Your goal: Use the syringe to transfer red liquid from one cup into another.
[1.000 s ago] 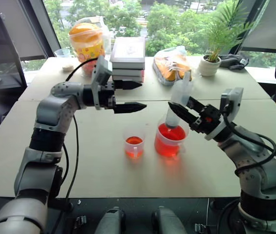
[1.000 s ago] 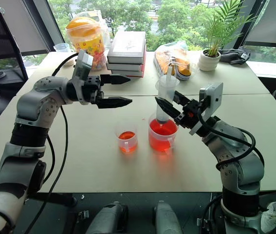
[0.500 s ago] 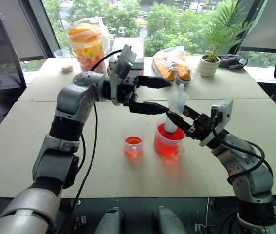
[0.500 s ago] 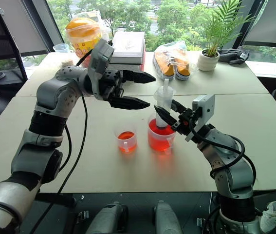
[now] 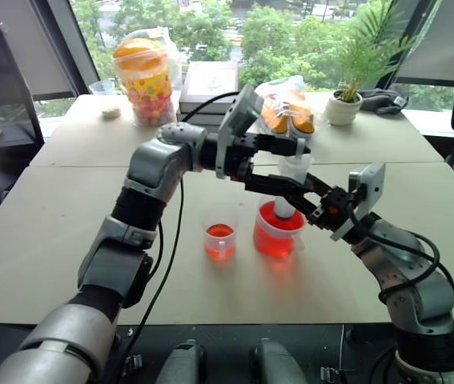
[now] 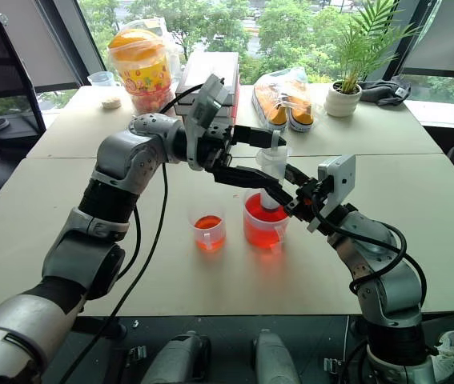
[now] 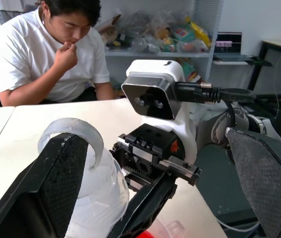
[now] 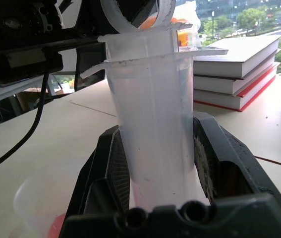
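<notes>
From the head cameras, the syringe (image 5: pixel 289 186) stands nearly upright in the larger measuring cup (image 5: pixel 279 230), its nozzle hidden down in the red liquid (image 5: pixel 276 220). The right pincer (image 5: pixel 305 203) is clamped on the barrel's middle part, covering that stretch. The left pincer (image 5: pixel 291 166) reaches in from the left with its fingers spread wide, one above and one below the plunger's top; whether either finger touches it cannot be told. Just left of the big cup stands the smaller cup (image 5: pixel 220 233), holding a shallow layer of red liquid. That makes two cups and one syringe on the near counter (image 5: pixel 170 280). On the far counter are a stack of three books (image 6: pixel 210 78), a tub of colourful snacks (image 5: pixel 143 74) whose print is too small to read, a bagged pair of orange shoes (image 6: pixel 284 98), a small potted plant (image 5: pixel 347 100) and a small clear cup (image 5: pixel 102 87).

The left wrist view shows the plunger's ring (image 7: pixel 73 136) between the two spread black fingers (image 7: pixel 56 183), and behind it the right wrist's camera housing (image 7: pixel 155 89). A person (image 7: pixel 46 54) in a white T-shirt sits at the counter's far end, partly cut off by the frame. Shelf items behind are too blurred to read.

The right wrist view shows the clear barrel (image 8: pixel 152 134) squeezed between the black jaws, its base hidden. The smaller cup's rim (image 8: pixel 36 196) shows faintly beside it, and the books lie beyond.
</notes>
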Available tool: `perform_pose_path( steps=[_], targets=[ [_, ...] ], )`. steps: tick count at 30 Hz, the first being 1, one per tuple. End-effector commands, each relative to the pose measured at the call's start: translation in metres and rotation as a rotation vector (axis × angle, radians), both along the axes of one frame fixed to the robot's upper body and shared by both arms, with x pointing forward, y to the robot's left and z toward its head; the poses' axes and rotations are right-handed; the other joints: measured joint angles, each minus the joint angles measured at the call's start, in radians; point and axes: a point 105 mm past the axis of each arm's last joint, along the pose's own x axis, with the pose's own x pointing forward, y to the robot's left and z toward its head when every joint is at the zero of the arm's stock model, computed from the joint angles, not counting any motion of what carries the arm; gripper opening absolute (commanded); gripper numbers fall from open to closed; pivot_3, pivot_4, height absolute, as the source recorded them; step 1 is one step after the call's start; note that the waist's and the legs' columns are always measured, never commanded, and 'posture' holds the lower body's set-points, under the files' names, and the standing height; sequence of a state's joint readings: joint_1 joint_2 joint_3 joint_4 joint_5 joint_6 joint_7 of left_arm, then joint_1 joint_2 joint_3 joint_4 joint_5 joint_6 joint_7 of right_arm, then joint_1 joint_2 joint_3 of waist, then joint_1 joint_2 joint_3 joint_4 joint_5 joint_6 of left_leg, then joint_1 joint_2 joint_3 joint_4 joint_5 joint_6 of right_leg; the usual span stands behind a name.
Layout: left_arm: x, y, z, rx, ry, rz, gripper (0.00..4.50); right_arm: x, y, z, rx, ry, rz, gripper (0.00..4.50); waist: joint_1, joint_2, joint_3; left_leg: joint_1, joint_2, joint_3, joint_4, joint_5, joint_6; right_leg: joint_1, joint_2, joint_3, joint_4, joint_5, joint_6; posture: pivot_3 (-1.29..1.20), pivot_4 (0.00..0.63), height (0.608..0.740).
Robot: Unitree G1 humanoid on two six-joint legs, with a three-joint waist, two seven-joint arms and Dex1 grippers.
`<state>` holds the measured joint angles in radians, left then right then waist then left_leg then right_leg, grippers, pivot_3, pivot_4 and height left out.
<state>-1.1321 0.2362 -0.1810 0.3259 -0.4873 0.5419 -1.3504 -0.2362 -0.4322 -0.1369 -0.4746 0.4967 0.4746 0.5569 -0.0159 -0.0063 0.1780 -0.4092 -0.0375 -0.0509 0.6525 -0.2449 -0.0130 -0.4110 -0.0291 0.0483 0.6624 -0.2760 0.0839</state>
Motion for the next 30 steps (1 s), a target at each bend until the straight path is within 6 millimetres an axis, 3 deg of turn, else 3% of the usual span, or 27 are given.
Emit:
perform_pose_path(
  steps=[1,5,11,30],
  targets=[
    [0.0,-0.004,0.01,-0.012,-0.044,0.002,4.5,-0.009,0.005,0.016,-0.003,-0.073,0.029,1.44,0.001,0.0,0.0,0.0,0.0,0.0,0.0,0.0,0.0,0.0,0.0,0.0,0.0,0.0,0.0,0.0,0.15,0.74],
    [-0.001,-0.008,0.012,-0.028,-0.028,-0.006,3.18,-0.009,0.006,0.016,-0.006,-0.069,0.029,1.44,0.002,0.0,0.0,0.0,0.0,0.0,0.0,0.0,0.0,0.0,0.0,0.0,0.0,0.0,0.0,0.0,0.15,0.74],
    [-0.002,-0.01,0.017,-0.048,-0.02,-0.006,0.16,-0.01,0.007,0.012,-0.017,-0.052,0.039,1.44,0.002,0.0,0.0,0.0,0.0,0.0,0.0,0.0,0.0,0.0,0.0,0.0,0.0,0.0,0.0,0.0,0.15,0.74],
    [0.012,-0.003,0.061,-0.154,-0.122,0.078,0.07,-0.012,0.01,-0.008,-0.032,0.059,0.087,1.44,0.001,0.0,0.0,0.0,0.0,0.0,0.0,0.0,0.0,0.0,0.0,0.0,0.0,0.0,0.0,0.0,0.15,0.74]
  ],
)
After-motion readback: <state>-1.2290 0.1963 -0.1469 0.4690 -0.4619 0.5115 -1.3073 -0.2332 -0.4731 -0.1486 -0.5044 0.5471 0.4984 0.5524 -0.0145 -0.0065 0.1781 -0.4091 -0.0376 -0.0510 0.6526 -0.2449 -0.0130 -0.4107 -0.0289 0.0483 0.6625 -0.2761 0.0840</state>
